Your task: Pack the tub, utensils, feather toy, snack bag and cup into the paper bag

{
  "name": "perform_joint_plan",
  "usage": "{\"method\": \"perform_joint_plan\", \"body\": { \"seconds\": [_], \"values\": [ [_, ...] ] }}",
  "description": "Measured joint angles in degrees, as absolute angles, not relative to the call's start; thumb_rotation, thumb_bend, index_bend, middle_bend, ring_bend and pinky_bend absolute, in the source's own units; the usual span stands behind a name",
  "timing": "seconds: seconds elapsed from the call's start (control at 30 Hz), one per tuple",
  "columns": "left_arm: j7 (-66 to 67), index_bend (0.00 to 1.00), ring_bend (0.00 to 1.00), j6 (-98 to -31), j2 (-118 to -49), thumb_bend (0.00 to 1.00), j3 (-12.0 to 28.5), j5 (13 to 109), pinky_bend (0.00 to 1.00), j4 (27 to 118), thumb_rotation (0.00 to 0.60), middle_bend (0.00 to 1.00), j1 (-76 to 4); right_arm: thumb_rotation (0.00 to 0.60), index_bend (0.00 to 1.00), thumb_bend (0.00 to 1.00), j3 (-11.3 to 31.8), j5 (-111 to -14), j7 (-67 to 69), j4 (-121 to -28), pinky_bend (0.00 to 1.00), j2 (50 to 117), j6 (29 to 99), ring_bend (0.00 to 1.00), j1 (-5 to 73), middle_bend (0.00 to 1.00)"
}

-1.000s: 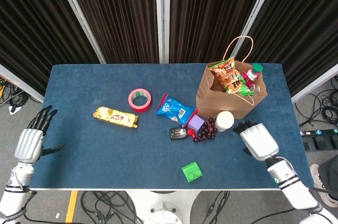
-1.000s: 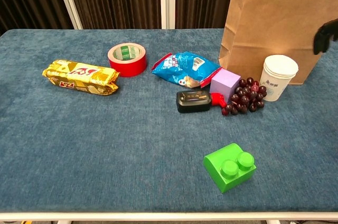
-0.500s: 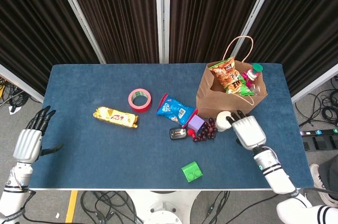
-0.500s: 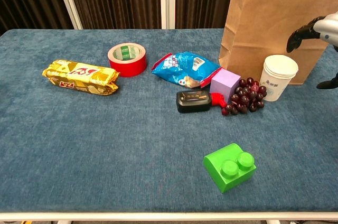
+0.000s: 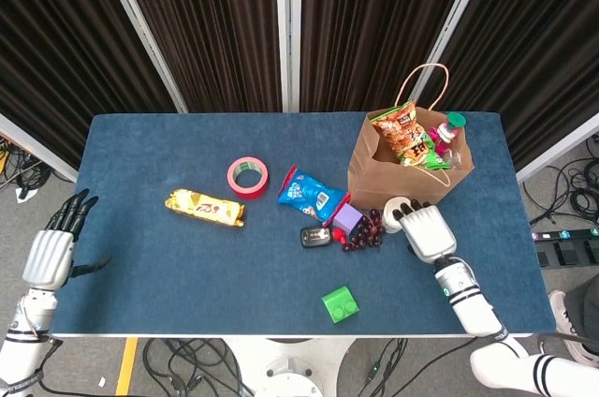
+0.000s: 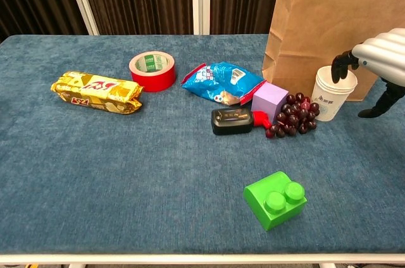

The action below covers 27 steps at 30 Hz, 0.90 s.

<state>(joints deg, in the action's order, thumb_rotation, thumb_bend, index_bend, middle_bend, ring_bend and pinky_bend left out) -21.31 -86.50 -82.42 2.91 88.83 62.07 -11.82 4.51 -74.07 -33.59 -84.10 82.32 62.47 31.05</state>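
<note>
Reaching over the cup, the right hand touches its rim.

materials and finishes on the table

the table wears a matt blue cloth with a short, carpet-like nap. the paper bag is dull brown kraft paper, creased. the cup looks like matt white paper. the blue snack packet and gold wrapper are glossy crinkled foil. the green brick is smooth plastic. the right hand has a pale, satin shell with black fingers.
</note>
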Motion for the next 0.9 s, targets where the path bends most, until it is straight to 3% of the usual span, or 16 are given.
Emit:
{"method": "perform_joint_plan", "body": {
  "seconds": [0.43,0.9],
  "values": [
    [-21.9,0.11,0.04,-86.5,-82.6,0.08,2.9,88.8,0.20,61.3,0.600,0.09,-11.7,0.600,0.57,0.02,5.4,-73.7,-35.3,-77.3,0.55,87.9,62.3,0.36,32.5,0.47],
    [-22.6,0.11,0.03,-86.4,-82.7,0.08,2.9,88.7,0.20,60.9,0.600,0.09,-11.7,0.600,0.75,0.18,5.0,-75.5,-35.5,-71.8,0.63,91.6,64.0,0.49,32.6,0.59]
  ]
}}
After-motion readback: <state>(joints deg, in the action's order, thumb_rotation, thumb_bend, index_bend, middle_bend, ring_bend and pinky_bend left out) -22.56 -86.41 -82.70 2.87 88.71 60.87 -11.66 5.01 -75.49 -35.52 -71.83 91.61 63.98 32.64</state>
